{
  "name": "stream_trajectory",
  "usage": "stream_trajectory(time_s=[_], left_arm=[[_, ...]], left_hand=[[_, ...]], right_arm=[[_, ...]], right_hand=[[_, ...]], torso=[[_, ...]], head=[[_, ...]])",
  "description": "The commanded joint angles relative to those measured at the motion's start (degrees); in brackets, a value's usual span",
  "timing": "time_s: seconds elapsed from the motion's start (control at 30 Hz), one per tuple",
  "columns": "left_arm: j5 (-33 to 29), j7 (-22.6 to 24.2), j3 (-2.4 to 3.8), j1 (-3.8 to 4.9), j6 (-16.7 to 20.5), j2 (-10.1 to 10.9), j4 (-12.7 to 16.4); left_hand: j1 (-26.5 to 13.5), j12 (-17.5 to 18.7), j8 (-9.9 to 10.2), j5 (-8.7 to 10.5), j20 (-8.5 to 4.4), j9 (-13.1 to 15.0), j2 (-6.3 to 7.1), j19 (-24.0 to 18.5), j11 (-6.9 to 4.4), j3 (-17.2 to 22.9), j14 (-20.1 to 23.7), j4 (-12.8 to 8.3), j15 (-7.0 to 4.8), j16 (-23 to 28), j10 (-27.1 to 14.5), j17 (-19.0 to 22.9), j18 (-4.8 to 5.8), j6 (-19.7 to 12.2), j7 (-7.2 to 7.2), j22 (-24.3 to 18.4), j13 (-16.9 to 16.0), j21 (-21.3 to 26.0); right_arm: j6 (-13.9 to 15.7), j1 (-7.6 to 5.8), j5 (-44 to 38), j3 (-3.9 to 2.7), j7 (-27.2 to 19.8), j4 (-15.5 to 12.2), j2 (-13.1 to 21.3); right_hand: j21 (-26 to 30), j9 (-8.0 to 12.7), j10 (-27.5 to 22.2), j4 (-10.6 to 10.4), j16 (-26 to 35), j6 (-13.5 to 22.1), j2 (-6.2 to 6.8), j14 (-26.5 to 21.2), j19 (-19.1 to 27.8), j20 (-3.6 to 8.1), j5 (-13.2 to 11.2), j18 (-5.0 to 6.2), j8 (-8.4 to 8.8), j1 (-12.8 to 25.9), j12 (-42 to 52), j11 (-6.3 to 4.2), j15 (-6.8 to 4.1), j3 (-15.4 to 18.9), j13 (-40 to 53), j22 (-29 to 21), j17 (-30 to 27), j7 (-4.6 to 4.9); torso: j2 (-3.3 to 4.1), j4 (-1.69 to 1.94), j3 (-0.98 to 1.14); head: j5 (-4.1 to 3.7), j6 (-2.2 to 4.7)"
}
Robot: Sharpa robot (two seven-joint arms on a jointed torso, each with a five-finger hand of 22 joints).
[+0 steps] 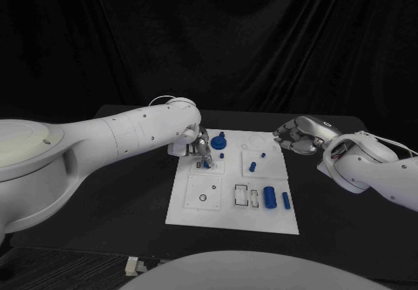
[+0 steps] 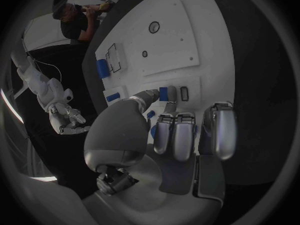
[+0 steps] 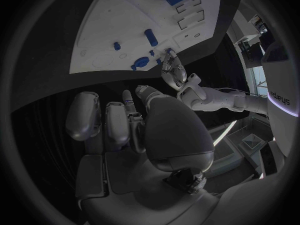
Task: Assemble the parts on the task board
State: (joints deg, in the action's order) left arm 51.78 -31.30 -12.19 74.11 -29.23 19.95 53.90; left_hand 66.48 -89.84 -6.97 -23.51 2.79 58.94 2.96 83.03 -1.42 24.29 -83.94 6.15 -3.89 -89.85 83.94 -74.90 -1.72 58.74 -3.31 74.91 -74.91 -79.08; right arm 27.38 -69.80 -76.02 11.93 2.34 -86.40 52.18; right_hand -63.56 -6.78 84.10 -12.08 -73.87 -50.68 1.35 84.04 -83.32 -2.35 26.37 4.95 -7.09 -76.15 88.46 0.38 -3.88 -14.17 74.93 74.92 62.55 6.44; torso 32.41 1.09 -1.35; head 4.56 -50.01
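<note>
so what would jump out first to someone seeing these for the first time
The white board in the middle of the black table, dotted with small blue parts such as the round one near its far edge. Next, the left hand reaching down onto the board's far left part, fingertips at a small blue piece. The right hand hangs curled just off the board's far right corner, holding nothing.

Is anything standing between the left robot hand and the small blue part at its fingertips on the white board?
Nothing visible does. The left robot hand already has its fingertips at the small blue part on the white board. The right robot hand is off the board's far right corner.
</note>
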Motion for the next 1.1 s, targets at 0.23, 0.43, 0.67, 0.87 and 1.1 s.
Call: stream_trajectory(time_s=[0.23,0.43,0.67,0.87,1.1], left_arm=[[-0.41,-0.03,0.05,-0.36,-0.85,-0.32,-0.2],[-0.41,-0.07,0.05,-0.65,-0.74,-0.52,-0.47],[-0.41,-0.03,0.05,-0.89,-0.19,-0.63,-0.49],[-0.41,0.03,0.05,-0.98,0.47,-0.54,-0.3],[-0.4,-0.01,0.05,-1.02,0.64,-0.5,-0.35]], left_hand=[[0.02,-0.16,0.2,-0.23,-0.05,0.04,-0.65,-0.53,0.35,1.29,-6.06,-1.83,0.2,-0.15,6.06,-15.1,-1.19,0.08,0.41,11.23,-15.09,0.51],[0.09,-0.16,0.24,-0.16,-0.03,0.03,-0.74,-0.64,0.39,1.44,-6.06,-2.11,0.22,-0.15,6.06,-15.1,-1.23,-0.01,0.36,11.18,-15.09,0.67],[-2.13,-0.16,0.42,3.33,0.24,-0.16,-1.43,-0.86,0.71,0.56,-6.06,-1.71,0.52,-0.15,6.06,-15.1,-1.27,-0.15,0.07,11.11,-15.09,0.93],[-4.46,-0.16,0.71,7.49,0.42,-0.61,-2.04,-0.91,0.87,-1.38,-6.06,-0.42,0.68,-0.15,6.06,-15.1,-1.29,-0.13,-0.07,11.09,-15.09,1.0],[-9.02,-0.16,1.09,14.27,0.7,-1.4,-2.73,-1.0,1.23,-5.67,-6.06,3.23,0.99,-0.15,6.06,-15.1,-1.32,0.19,-0.46,11.05,-15.09,1.14]], right_arm=[[-0.7,0.13,0.22,-0.03,0.38,0.12,-0.08],[-0.84,0.14,0.26,-0.03,0.35,0.15,-0.15],[-0.99,0.16,0.27,-0.03,0.34,0.18,-0.17],[-1.12,0.21,0.27,-0.03,0.33,0.16,-0.15],[-1.38,0.29,0.28,-0.03,0.34,0.2,-0.16]], right_hand=[[0.51,0.09,3.65,0.0,0.38,-0.31,0.08,1.41,0.33,-0.25,0.24,0.36,-0.17,-0.42,-0.49,0.46,0.49,-0.37,11.01,7.1,-0.19,0.13],[0.51,0.09,3.65,0.0,0.38,-0.31,0.08,1.41,0.33,-0.25,0.24,0.36,-0.17,-0.42,-0.49,0.46,0.49,-0.37,11.01,7.1,-0.19,0.13],[0.51,0.09,3.65,0.0,0.38,-0.31,0.08,1.41,0.33,-0.25,0.24,0.36,-0.17,-0.42,-0.49,0.46,0.49,-0.37,11.01,7.1,-0.19,0.13],[0.51,0.09,3.65,0.0,0.38,-0.31,0.08,1.41,0.33,-0.25,0.24,0.36,-0.17,-0.42,-0.49,0.46,0.49,-0.37,11.01,7.1,-0.19,0.13],[0.73,0.11,3.59,0.04,0.49,-0.3,0.09,1.37,0.39,-0.27,0.24,0.39,-0.16,-0.43,-0.53,0.51,0.52,-0.44,10.92,7.04,-0.35,0.15]], torso=[[0.0,0.04,0.0],[0.0,0.04,0.0],[0.04,0.04,0.01],[0.04,0.03,-0.01],[0.0,0.01,0.0]], head=[[-0.02,0.01],[-0.03,0.01],[0.03,0.01],[-0.07,0.01],[-0.02,0.01]])
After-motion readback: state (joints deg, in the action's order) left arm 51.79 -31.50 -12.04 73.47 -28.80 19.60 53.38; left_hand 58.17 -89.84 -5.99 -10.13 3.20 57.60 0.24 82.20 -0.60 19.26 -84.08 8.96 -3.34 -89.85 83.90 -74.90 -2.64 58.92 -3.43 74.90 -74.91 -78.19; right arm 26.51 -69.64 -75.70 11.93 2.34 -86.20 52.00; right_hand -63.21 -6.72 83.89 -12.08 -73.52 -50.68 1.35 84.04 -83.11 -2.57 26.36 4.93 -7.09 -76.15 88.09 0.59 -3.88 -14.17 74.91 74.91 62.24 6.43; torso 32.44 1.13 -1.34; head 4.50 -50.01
